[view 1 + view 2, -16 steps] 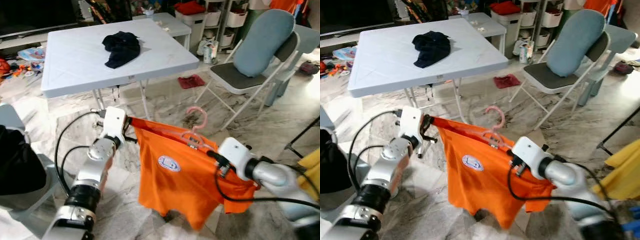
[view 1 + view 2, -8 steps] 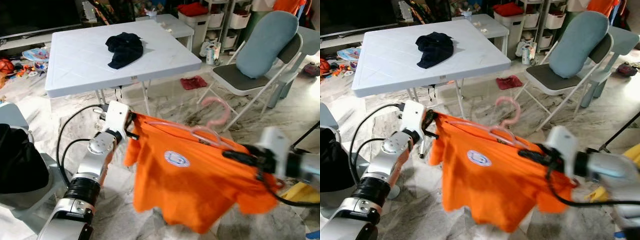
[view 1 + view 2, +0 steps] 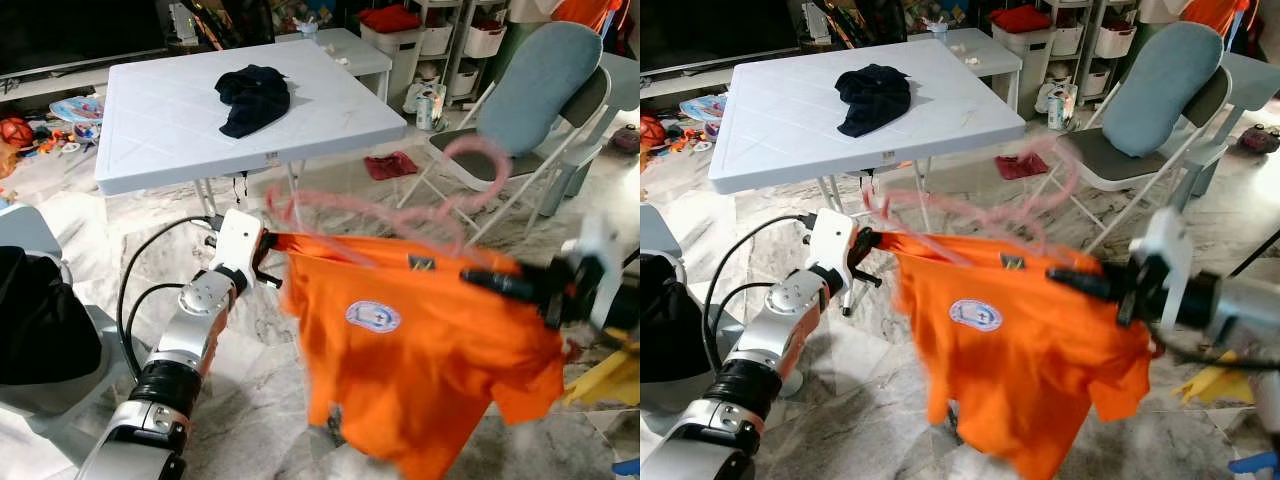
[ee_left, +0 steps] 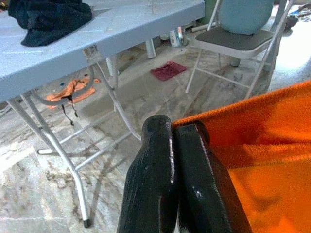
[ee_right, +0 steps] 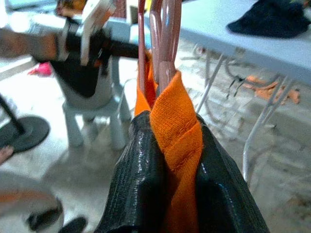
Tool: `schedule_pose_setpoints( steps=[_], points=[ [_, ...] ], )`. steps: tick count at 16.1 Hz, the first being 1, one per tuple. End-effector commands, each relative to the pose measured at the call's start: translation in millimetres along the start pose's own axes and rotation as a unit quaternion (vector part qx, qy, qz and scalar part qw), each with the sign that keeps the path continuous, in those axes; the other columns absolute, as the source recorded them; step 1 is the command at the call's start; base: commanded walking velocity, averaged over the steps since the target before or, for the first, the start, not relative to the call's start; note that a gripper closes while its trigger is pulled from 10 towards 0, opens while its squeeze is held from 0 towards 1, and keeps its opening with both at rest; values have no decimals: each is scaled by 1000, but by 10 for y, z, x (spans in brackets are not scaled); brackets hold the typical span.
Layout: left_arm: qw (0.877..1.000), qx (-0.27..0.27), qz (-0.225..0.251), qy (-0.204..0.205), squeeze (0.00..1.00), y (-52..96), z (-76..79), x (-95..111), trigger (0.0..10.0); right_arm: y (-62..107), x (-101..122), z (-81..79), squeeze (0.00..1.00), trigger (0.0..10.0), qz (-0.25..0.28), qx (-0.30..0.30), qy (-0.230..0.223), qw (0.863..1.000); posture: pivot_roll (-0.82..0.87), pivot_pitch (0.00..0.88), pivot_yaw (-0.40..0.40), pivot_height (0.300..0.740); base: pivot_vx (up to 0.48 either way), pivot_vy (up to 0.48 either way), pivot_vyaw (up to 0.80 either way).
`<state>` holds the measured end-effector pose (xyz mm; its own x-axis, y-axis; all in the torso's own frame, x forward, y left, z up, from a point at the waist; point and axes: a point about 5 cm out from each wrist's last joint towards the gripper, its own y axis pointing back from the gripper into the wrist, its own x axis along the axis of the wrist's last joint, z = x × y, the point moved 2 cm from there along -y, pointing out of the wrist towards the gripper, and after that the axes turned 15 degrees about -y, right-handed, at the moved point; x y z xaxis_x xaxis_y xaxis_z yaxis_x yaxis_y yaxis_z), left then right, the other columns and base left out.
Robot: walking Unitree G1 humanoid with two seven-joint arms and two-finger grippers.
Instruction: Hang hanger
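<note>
While both end effectors pinch the orange shirt (image 3: 430, 350), a table (image 3: 150, 120) stands beyond.

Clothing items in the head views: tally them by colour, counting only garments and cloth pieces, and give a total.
Orange: 1, the T-shirt on the pink hanger, held between the left pincer and the right pincer.
Dark navy/black: 2, the crumpled garment on the white table and the black cloth at the left edge.
Red: 1, the cloth on the floor.
Yellow: 1, the cloth at the right edge.
Total: at least 5.
</note>
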<state>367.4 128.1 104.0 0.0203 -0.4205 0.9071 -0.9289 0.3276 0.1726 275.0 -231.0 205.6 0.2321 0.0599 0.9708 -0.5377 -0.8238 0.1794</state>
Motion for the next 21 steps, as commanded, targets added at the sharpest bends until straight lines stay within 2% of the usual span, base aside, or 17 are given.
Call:
schedule_pose_setpoints(
  steps=[1,4,5,6,8,9,10,11,12,13,14,15,16,18,21],
  points=[
    [996,42,-78,21,0,154,-192,-388,0,164,208,104,0,10000,47,-50,20,997,-156,0,39,740,0,0,0],
    [998,18,-53,33,0,116,-5,-293,0,-13,96,173,0,10000,54,-90,31,994,-156,0,39,740,0,0,0],
    [999,-12,-31,35,0,108,124,-219,0,-128,86,204,0,10000,61,-117,44,990,-149,0,37,740,0,0,0],
    [998,-56,1,40,1000,125,283,-125,10000,-244,61,200,0,10000,56,-131,54,988,-149,0,37,740,0,0,0],
    [989,-140,50,3,1000,197,562,14,10000,-429,-63,200,0,10000,23,-145,94,985,-141,0,36,740,0,0,0],
    [984,-166,58,-40,1000,229,628,48,10000,-488,-151,222,0,10000,7,-150,90,985,-146,0,29,740,0,0,0],
    [972,-206,81,-77,1000,289,717,124,10000,-564,-242,217,0,10000,-12,-144,107,984,-130,0,25,740,0,0,0],
    [961,-239,99,-95,1000,354,769,175,10000,-608,-275,208,0,10000,-19,-136,117,984,-125,0,27,740,0,0,0],
    [942,-290,121,-121,1000,473,845,233,10000,-672,-320,206,0,10000,-30,-129,128,983,-120,0,28,740,0,0,0],
    [917,-344,142,-143,1000,626,905,262,10000,-716,-369,235,0,10000,-47,-124,151,980,-111,0,28,740,0,0,0],
    [900,-377,163,-149,1000,756,914,286,10000,-743,-406,277,0,10000,-61,-125,164,977,-102,0,27,740,0,0,0],
    [892,-396,168,-144,1000,835,877,276,10000,-756,-460,284,0,10000,-88,-105,187,973,-98,0,27,740,0,0,0],
    [888,-403,169,-145,1000,881,828,258,10000,-751,-499,280,0,10000,-112,-86,216,966,-96,0,27,740,0,0,0],
    [887,-397,171,-162,1000,924,693,269,10000,-655,-555,294,0,10000,-153,-35,243,957,-94,0,26,740,0,0,0],
    [893,-383,169,-165,1000,919,554,307,10000,-530,-564,316,0,10000,-176,1,236,956,-88,0,20,740,0,0,0]
  ],
)
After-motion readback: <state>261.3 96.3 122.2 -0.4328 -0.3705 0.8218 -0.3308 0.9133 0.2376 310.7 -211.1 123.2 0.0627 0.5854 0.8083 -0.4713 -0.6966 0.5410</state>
